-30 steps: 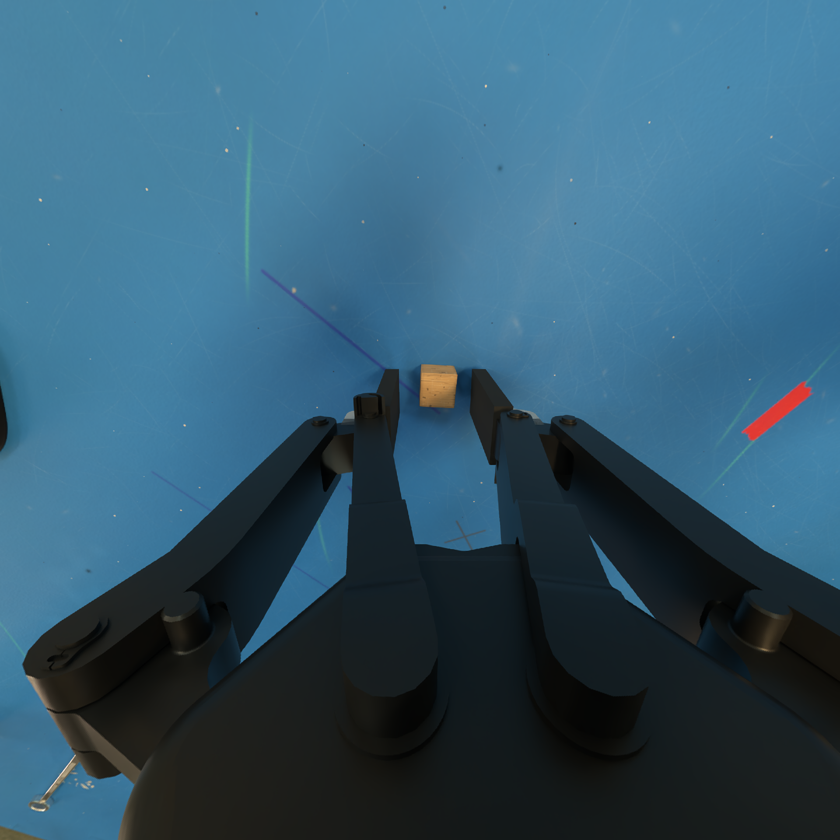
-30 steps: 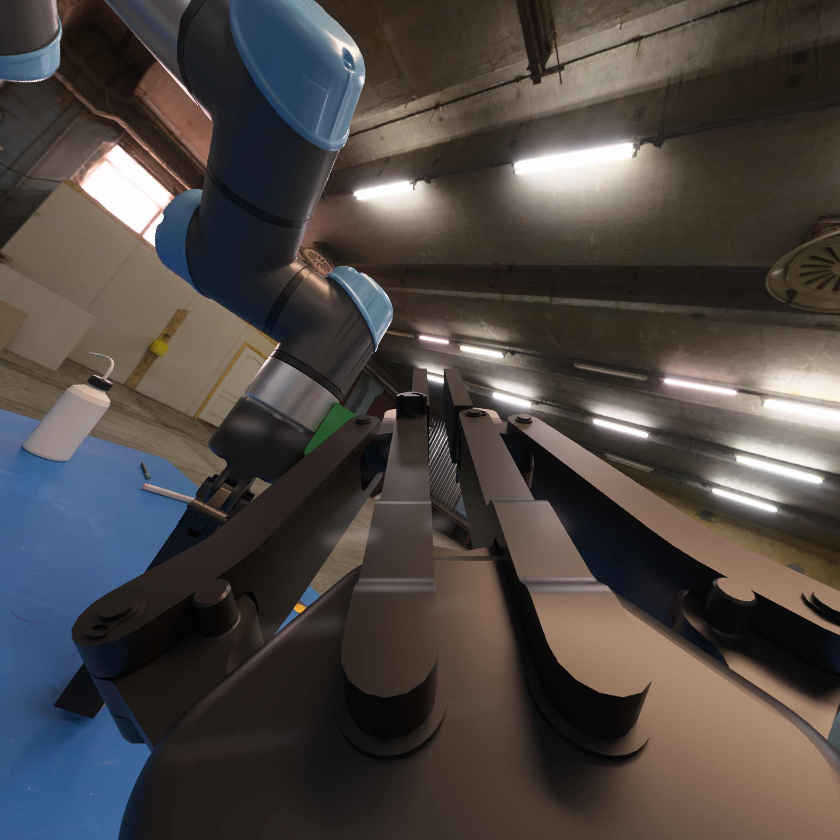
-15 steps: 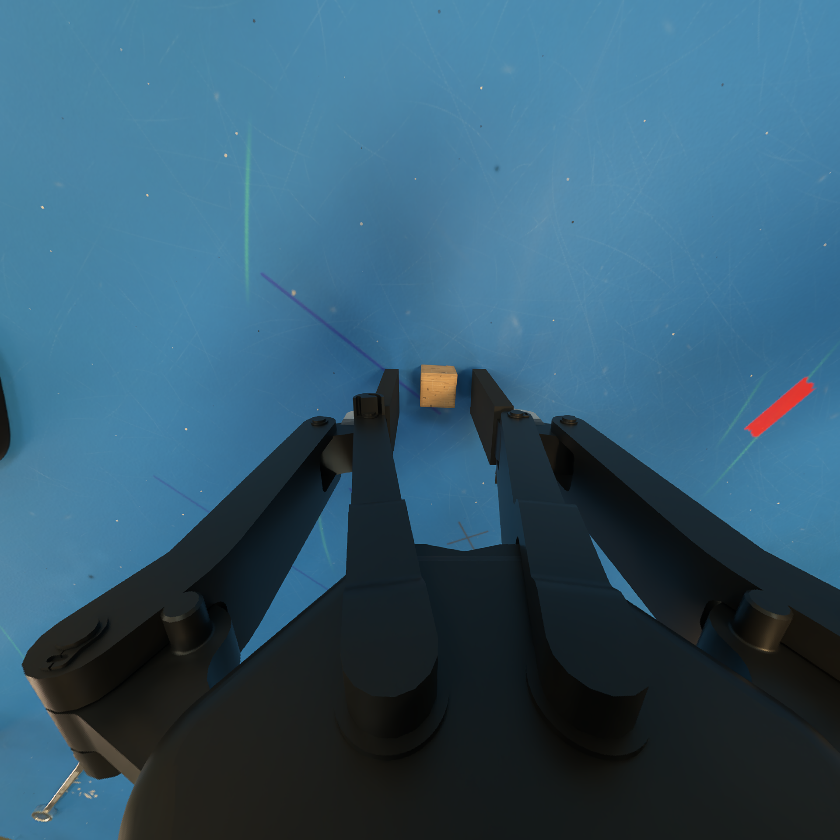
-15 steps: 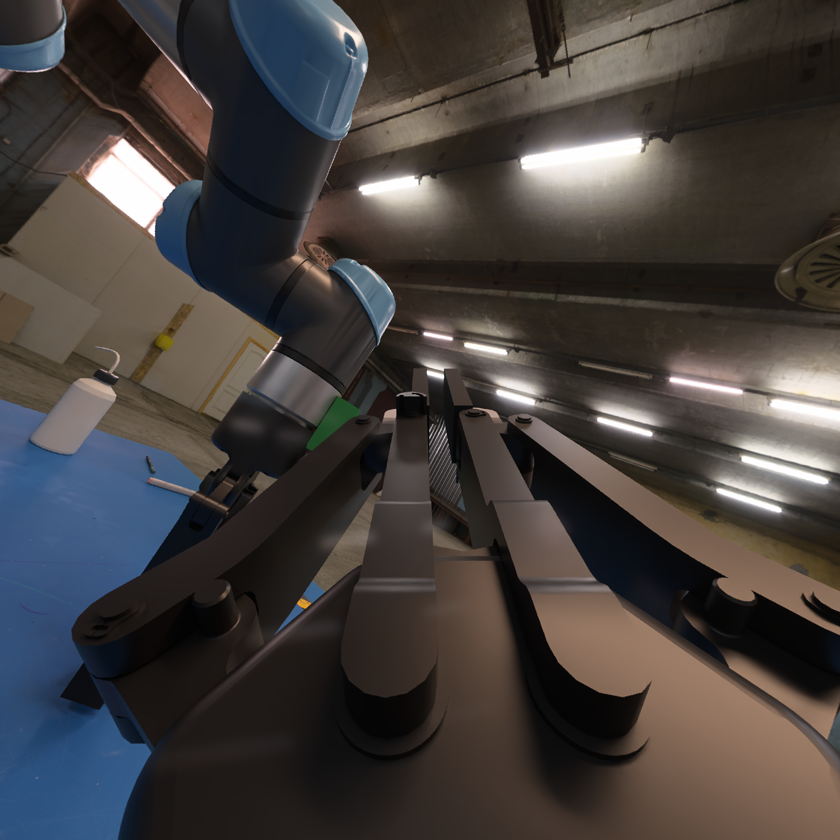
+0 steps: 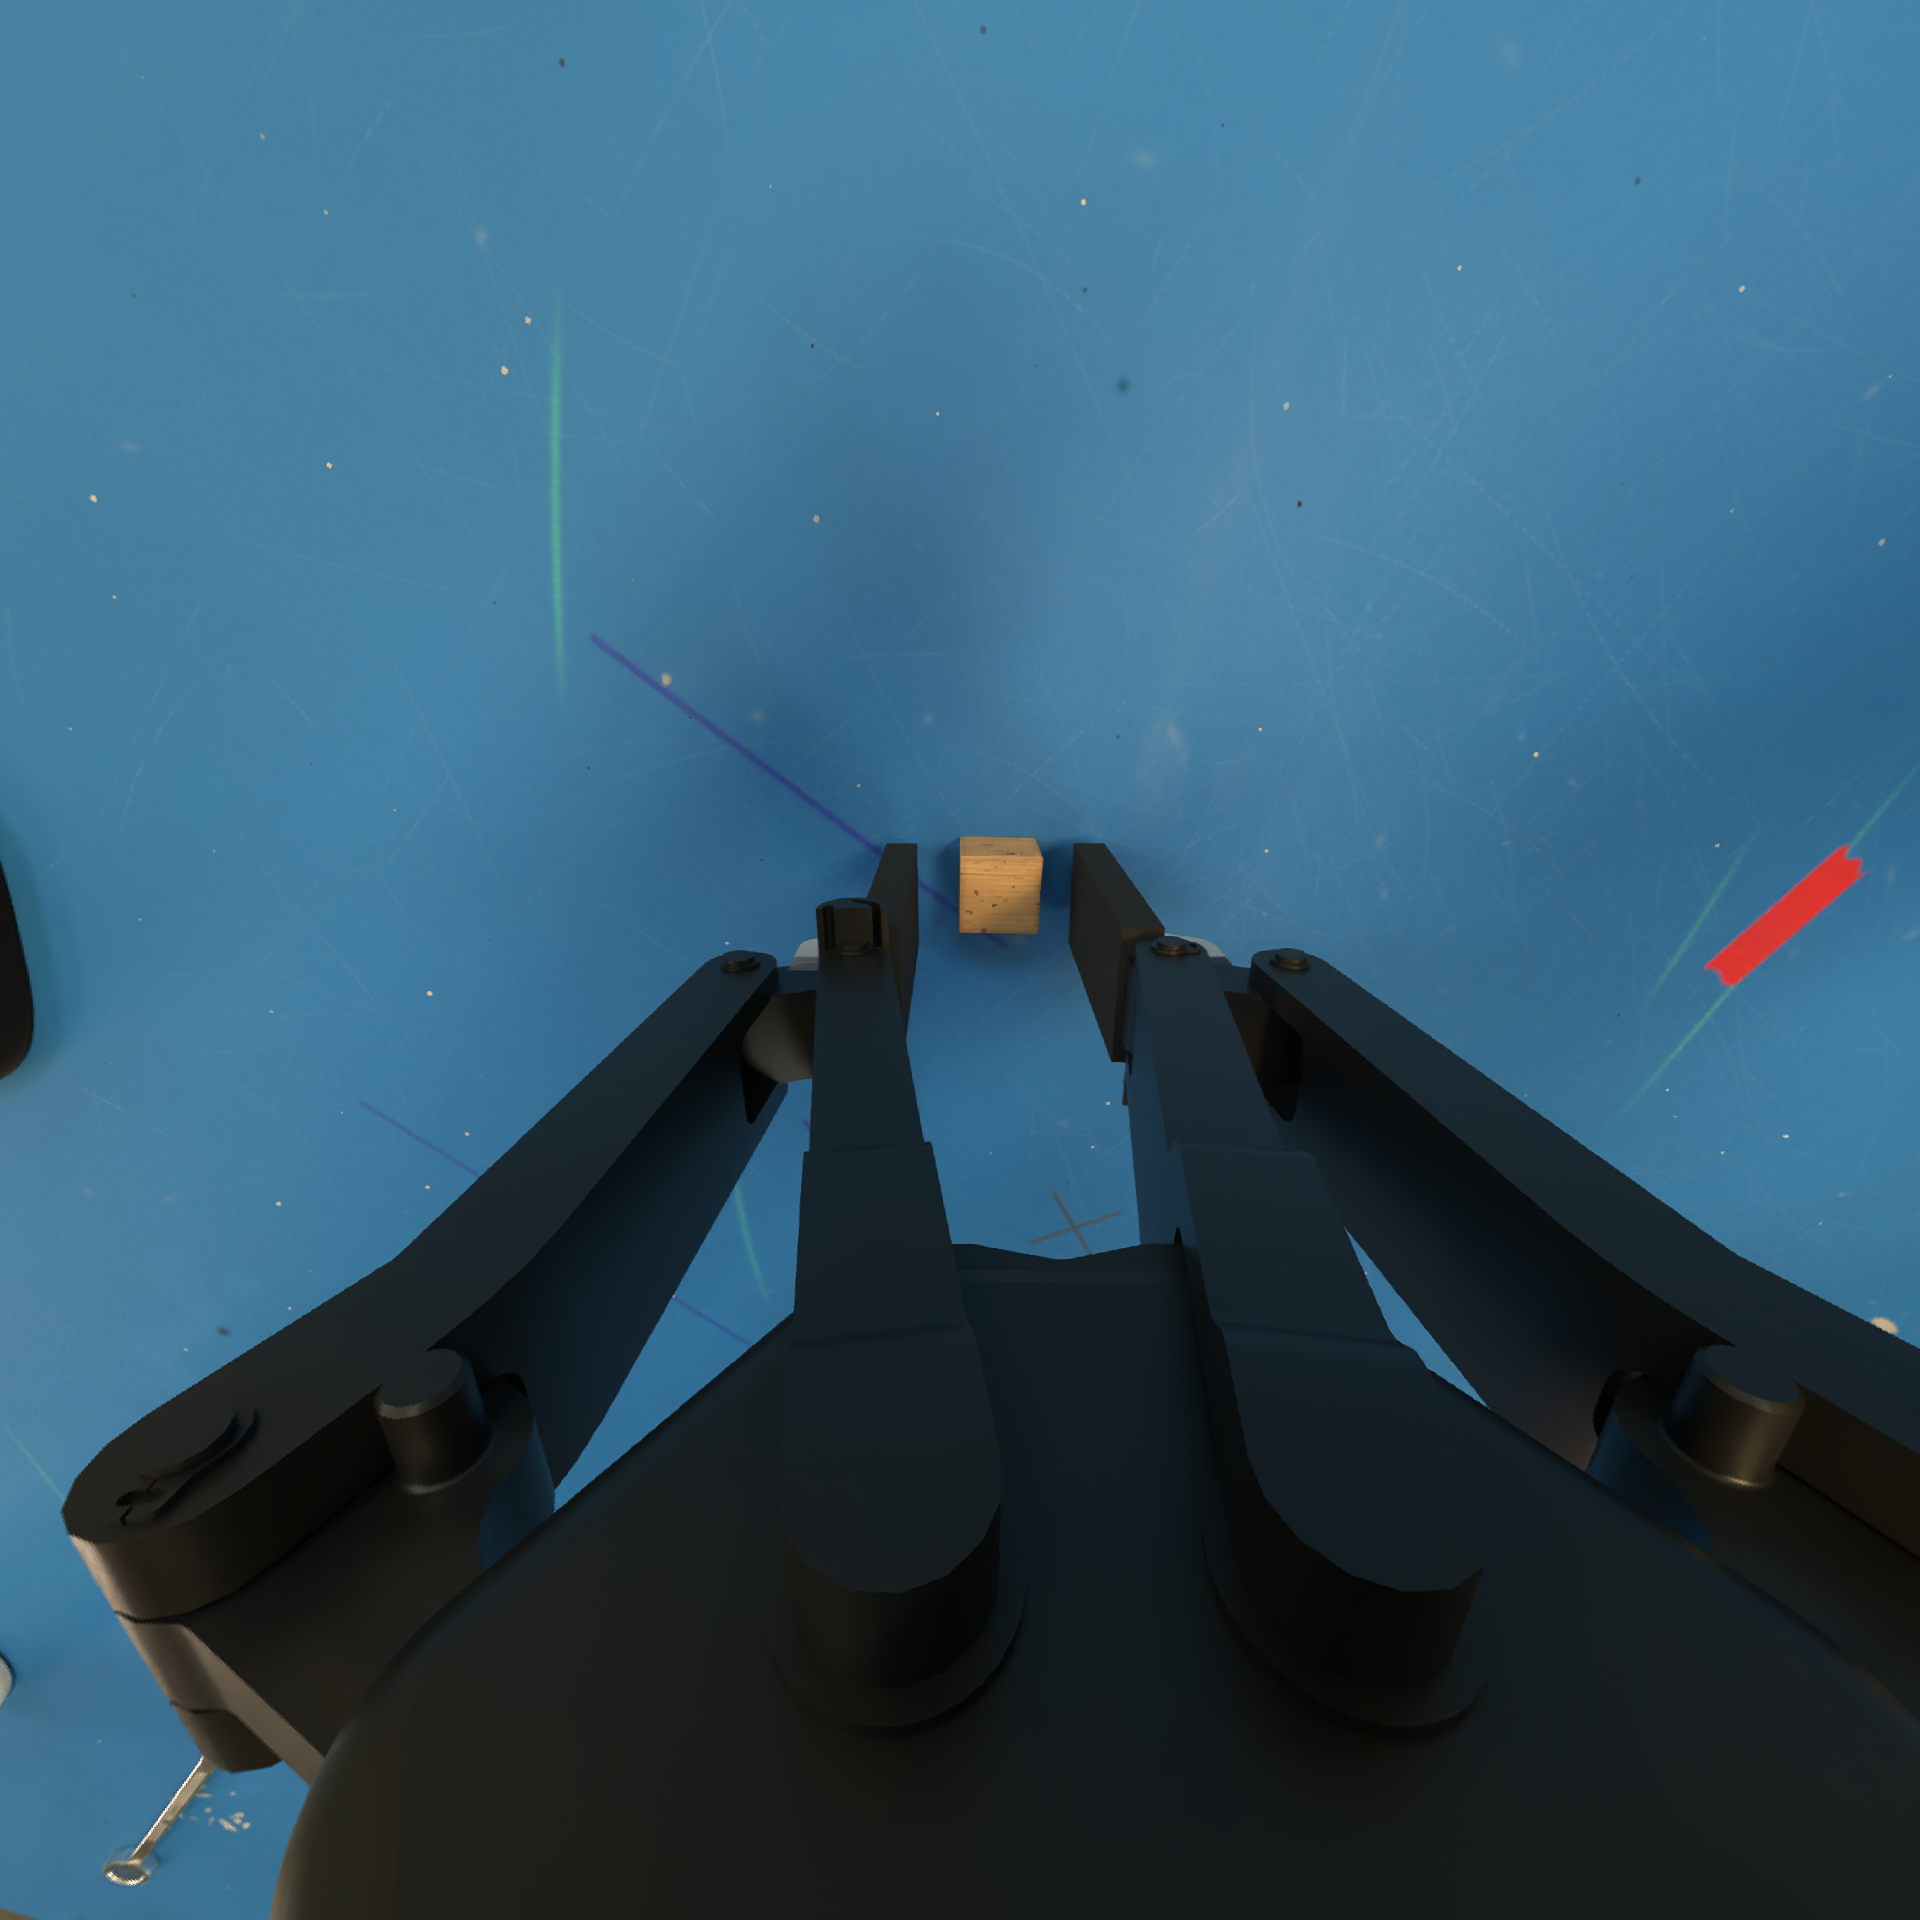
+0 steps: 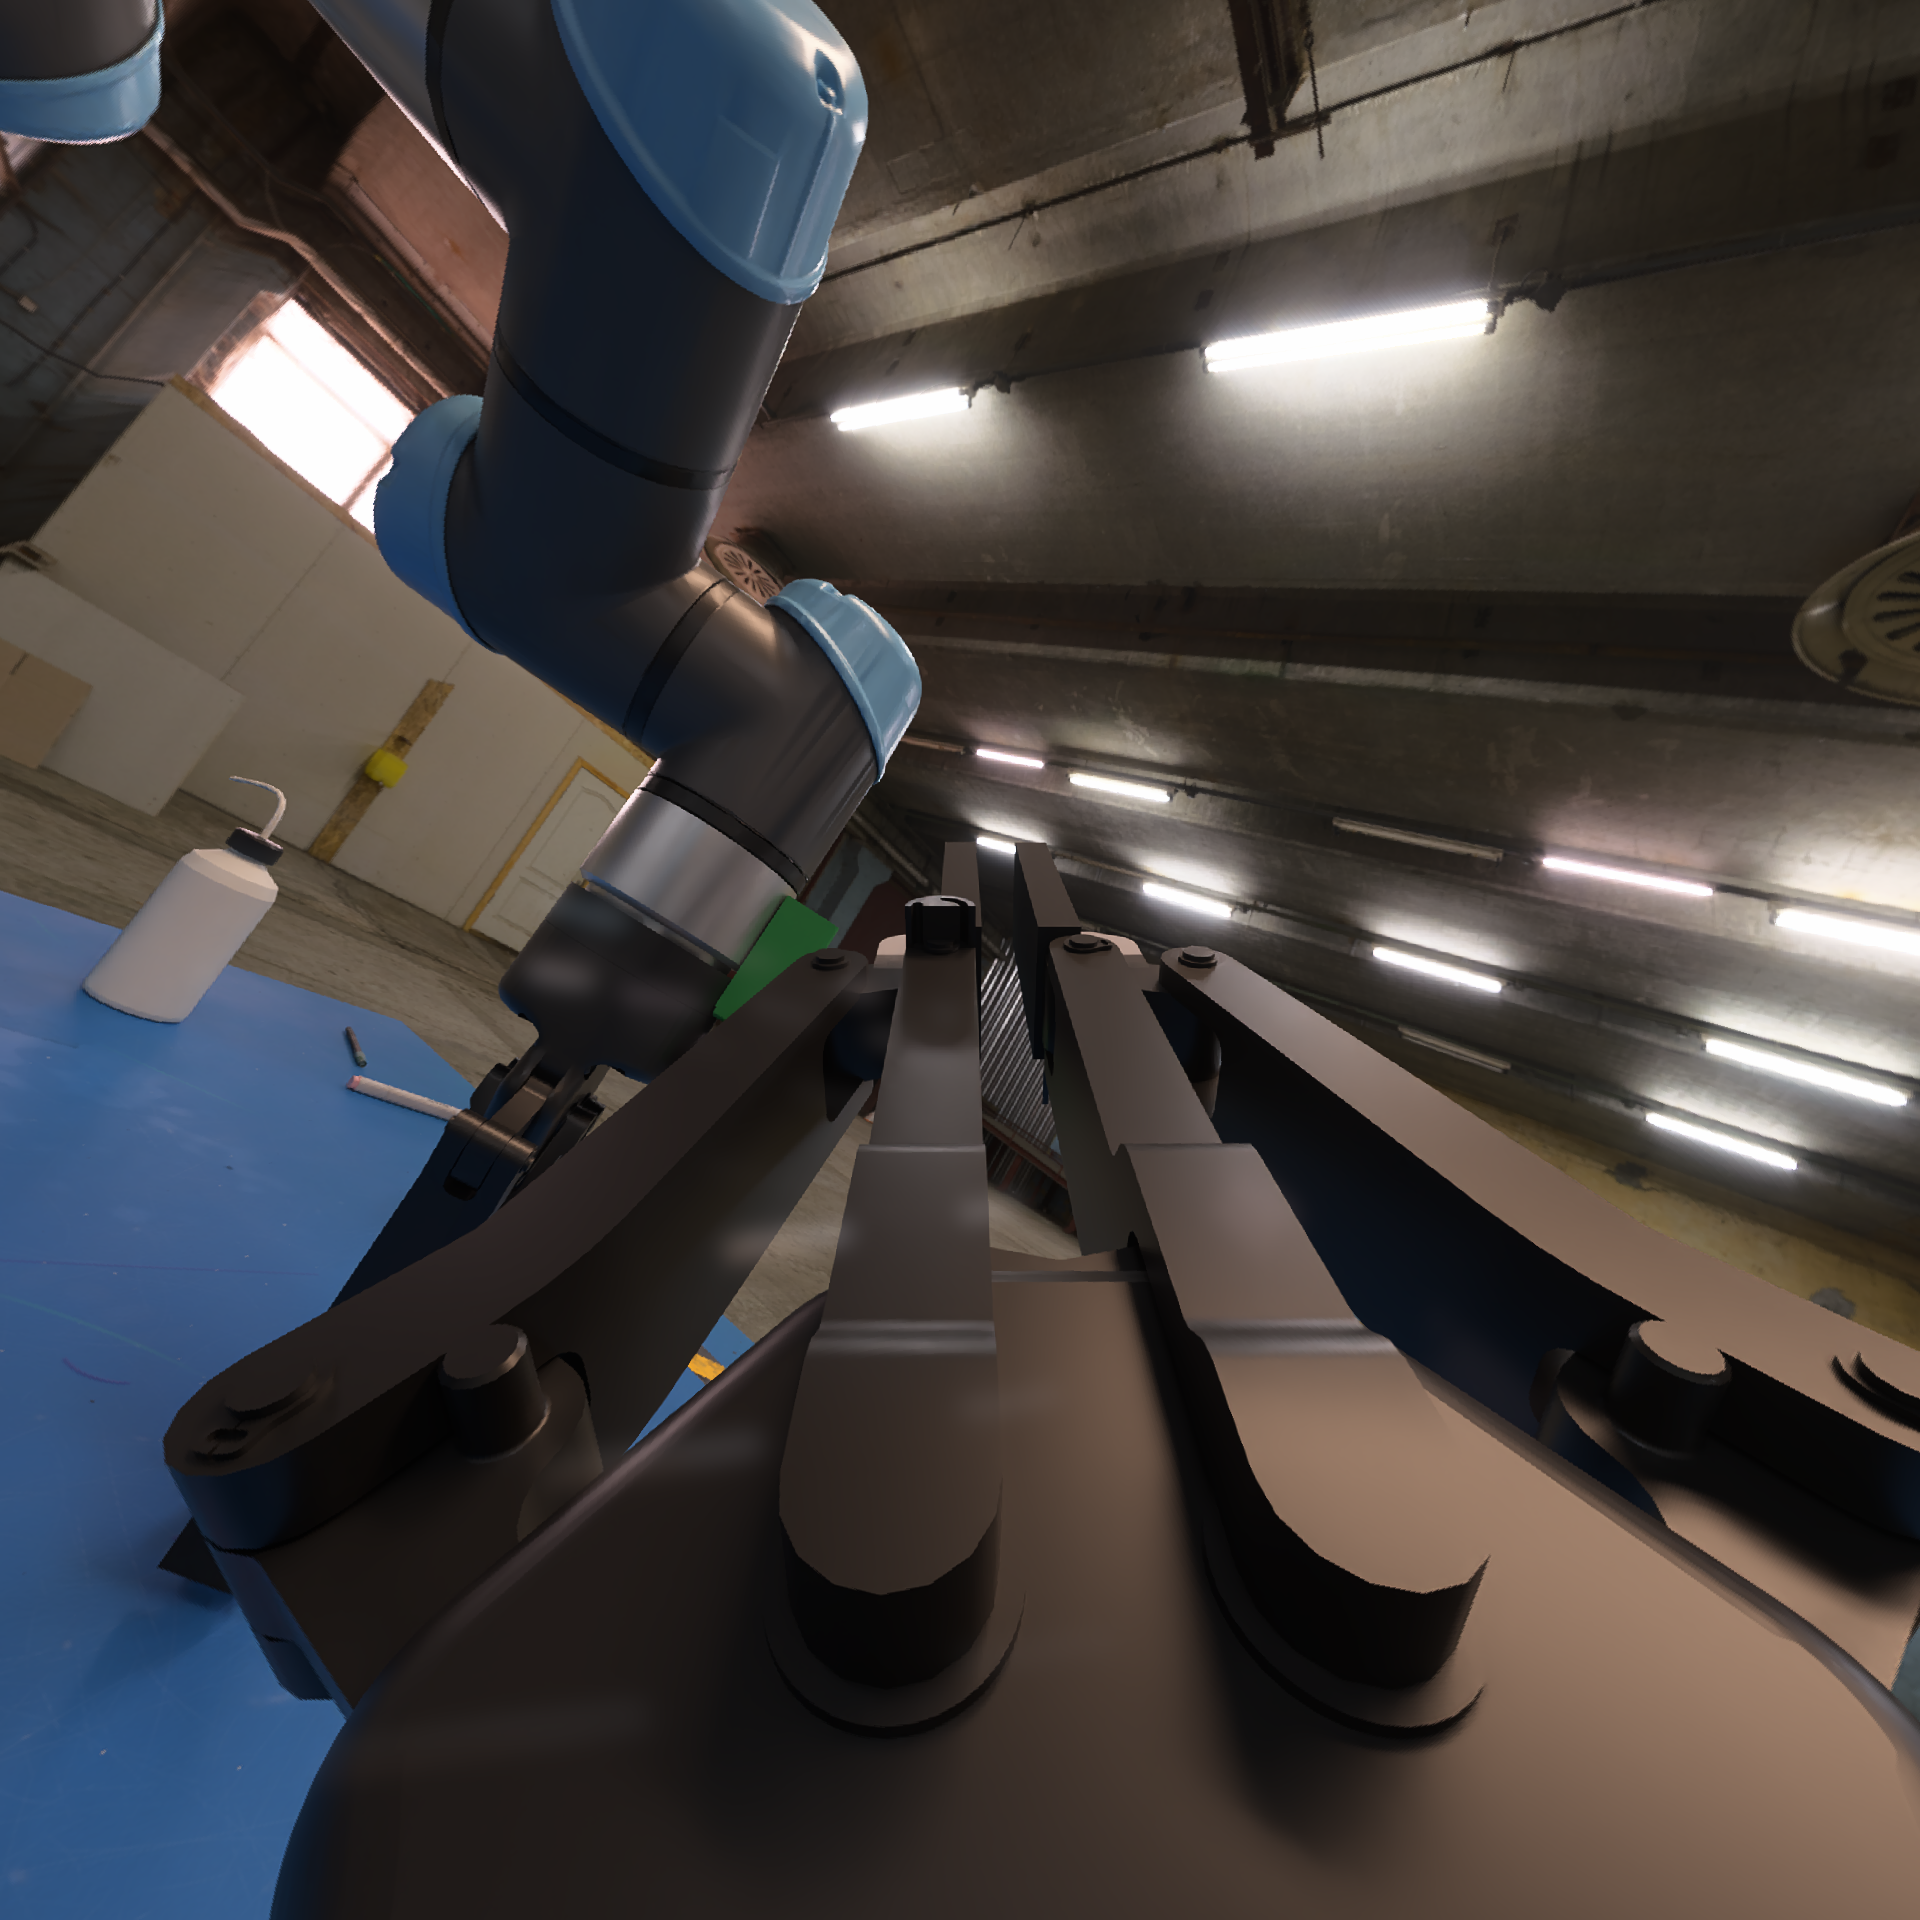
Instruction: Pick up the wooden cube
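The small wooden cube [image 5: 1000,885] rests on the blue table [image 5: 1351,416]. In the left wrist view my left gripper [image 5: 995,883] points down at the table, open, with one finger on each side of the cube. A narrow gap shows on both sides, so neither pad touches it. My right gripper [image 6: 1000,868] is shut and empty. It is tilted up toward the ceiling, away from the cube. The right wrist view also shows the left arm [image 6: 644,468] reaching down to the table; the cube is hidden there.
A red tape strip [image 5: 1785,914] lies to the cube's right. A small metal wrench [image 5: 156,1829] lies at lower left, and a dark object [image 5: 10,966] sits at the left edge. A white squeeze bottle [image 6: 182,925] and two pens [image 6: 400,1096] lie near the table's far edge.
The left gripper has barely shifted over the table, and the cube stays between its fingers. The right wrist view has drifted a little, so the bottle sits slightly further right in it.
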`<control>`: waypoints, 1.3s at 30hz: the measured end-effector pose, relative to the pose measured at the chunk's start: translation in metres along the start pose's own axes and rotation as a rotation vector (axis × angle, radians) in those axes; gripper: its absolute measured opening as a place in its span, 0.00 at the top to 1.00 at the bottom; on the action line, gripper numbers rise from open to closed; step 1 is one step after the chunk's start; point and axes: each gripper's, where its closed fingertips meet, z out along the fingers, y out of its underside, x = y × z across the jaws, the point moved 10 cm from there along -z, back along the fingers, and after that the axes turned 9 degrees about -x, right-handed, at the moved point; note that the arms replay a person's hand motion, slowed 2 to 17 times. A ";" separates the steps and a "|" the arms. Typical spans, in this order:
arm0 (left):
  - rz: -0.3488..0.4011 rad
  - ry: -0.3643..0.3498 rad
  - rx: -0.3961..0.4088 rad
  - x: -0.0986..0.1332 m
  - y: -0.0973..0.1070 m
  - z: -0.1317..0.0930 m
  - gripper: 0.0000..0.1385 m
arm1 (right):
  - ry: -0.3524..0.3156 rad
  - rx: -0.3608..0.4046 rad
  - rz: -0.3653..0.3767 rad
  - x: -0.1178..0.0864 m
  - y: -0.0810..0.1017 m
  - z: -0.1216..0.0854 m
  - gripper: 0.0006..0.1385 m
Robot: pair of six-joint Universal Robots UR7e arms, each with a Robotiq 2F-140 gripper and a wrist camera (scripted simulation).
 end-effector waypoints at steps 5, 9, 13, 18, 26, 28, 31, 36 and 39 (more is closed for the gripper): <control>0.014 0.001 -0.002 0.001 -0.002 -0.001 0.82 | -0.005 -0.005 -0.003 -0.001 0.001 0.001 0.93; 0.024 -0.003 0.002 0.001 -0.004 -0.002 0.86 | -0.010 -0.011 -0.005 -0.001 0.001 0.001 0.93; 0.026 -0.006 0.012 0.001 -0.006 -0.002 0.86 | -0.013 -0.017 -0.008 -0.002 0.002 0.002 0.93; 0.025 -0.005 0.019 0.002 -0.008 -0.002 0.86 | -0.016 -0.022 -0.010 -0.003 0.003 0.002 0.93; 0.036 -0.006 0.020 0.005 -0.008 -0.004 0.86 | -0.019 -0.028 -0.013 -0.003 0.005 0.003 0.93; 0.040 -0.005 0.024 0.005 -0.009 -0.005 0.86 | -0.020 -0.029 -0.014 -0.003 0.005 0.003 0.93; 0.045 -0.003 0.033 0.006 -0.008 -0.006 0.86 | -0.021 -0.031 -0.015 -0.003 0.006 0.004 0.93; 0.049 0.007 0.063 0.007 -0.008 -0.011 0.86 | -0.023 -0.034 -0.015 -0.003 0.006 0.004 0.93; 0.048 0.017 0.090 0.007 -0.008 -0.015 0.86 | -0.025 -0.037 -0.014 -0.003 0.007 0.004 0.93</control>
